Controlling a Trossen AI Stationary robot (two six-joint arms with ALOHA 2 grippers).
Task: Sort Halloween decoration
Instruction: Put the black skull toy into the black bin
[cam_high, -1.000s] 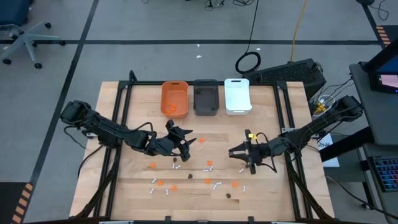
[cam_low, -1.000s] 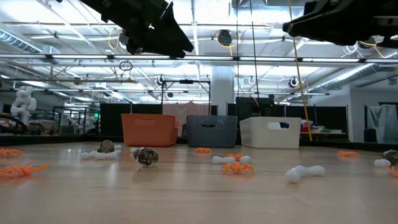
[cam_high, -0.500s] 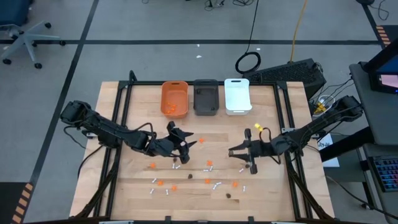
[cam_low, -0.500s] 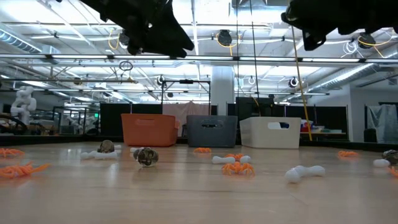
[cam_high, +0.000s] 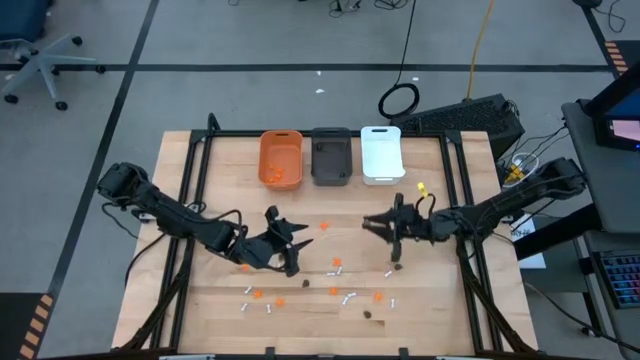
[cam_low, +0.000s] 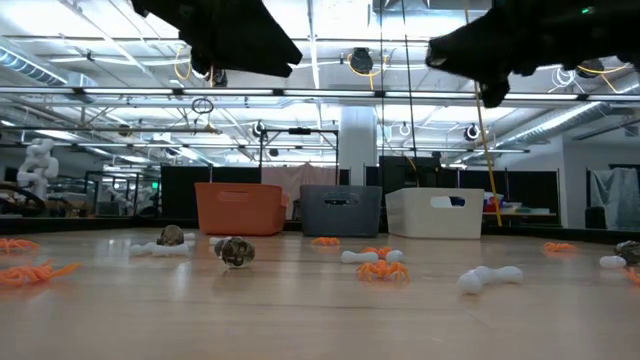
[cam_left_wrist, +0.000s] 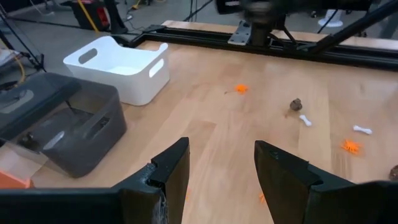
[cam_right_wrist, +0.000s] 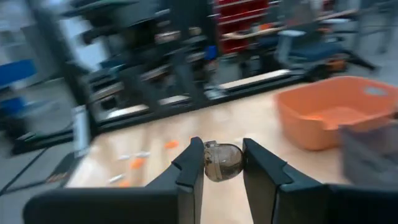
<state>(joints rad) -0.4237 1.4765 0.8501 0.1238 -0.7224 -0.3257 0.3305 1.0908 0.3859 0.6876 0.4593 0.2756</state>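
Halloween decoration: dark lump (cam_right_wrist: 222, 162) clamped in right gripper (cam_right_wrist: 222, 163); carry over dark grey bin (cam_high: 331, 157), release low. Left gripper (cam_left_wrist: 219, 163) spread, empty.

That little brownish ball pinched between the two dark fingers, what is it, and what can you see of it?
It is a small rounded lump, dull brown-grey with a paler, shiny top, looking like moulded plastic; finer detail is too blurred to tell. The right end effector is shut on it, one dark finger pressing each side, and nothing else touches it. It hangs in the air above the wooden table, in front of the bins. In the overhead view the end effector hides it.
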